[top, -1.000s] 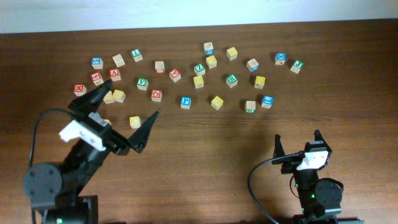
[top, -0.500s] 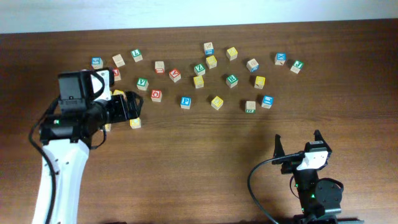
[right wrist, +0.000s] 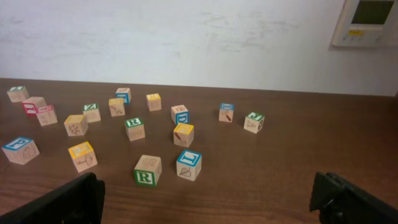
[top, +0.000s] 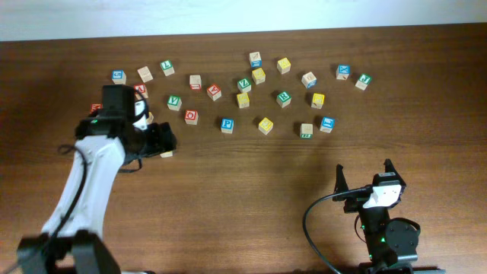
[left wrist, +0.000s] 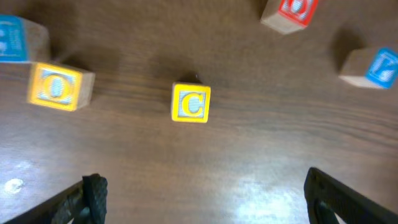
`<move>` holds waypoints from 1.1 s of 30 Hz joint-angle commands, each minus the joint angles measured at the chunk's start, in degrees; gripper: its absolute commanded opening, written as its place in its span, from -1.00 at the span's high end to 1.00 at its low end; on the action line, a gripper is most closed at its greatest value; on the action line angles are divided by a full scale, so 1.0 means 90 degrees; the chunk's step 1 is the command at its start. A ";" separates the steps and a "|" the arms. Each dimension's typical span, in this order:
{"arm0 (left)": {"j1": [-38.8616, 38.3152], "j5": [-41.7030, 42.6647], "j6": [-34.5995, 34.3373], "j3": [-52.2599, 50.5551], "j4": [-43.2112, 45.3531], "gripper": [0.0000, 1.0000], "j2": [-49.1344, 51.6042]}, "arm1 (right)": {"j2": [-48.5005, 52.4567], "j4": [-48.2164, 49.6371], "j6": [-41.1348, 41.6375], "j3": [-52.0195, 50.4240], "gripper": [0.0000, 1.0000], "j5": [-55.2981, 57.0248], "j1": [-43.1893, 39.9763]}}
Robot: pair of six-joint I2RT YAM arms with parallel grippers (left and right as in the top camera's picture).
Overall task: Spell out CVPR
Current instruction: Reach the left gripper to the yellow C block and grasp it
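Note:
A yellow C block lies on the brown table, just ahead of my left gripper, which is open and empty with one finger at each lower corner of the left wrist view. In the overhead view the left gripper hovers over the left cluster and hides most of the C block. A blue P block, a green V block and a green R block lie among the scattered blocks. The R block also shows in the right wrist view. My right gripper is open and empty near the front edge.
Several letter blocks are scattered across the far half of the table. Near the C block lie a yellow O block, a red block and blue blocks. A blue block sits beside the R block.
My left arm has come down over the left cluster of blocks, ending above the C block. The right arm has not moved.

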 commanded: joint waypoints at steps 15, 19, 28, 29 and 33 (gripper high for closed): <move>-0.0731 -0.1496 -0.0500 -0.0085 0.1382 0.08 0.1989 | -0.0049 -0.0041 -0.0041 -0.0034 -0.96 0.0049 0.0041; -0.0733 -0.1474 -0.0500 -0.0085 0.1377 0.34 0.2013 | -0.0049 -0.0041 -0.0041 -0.0034 -0.96 0.0049 0.0041; -0.0733 -0.1018 -0.0282 -0.0083 0.1287 0.59 0.2011 | -0.0049 -0.0041 -0.0044 -0.0034 -0.96 0.0049 0.0041; -0.0738 -0.0920 -0.0279 -0.0046 0.1149 0.59 0.2006 | -0.0049 -0.0041 -0.0041 -0.0034 -0.96 0.0049 0.0041; -0.0794 0.1022 0.0148 0.0418 0.0454 0.67 0.2006 | -0.0049 -0.0041 -0.0041 -0.0034 -0.96 0.0049 0.0041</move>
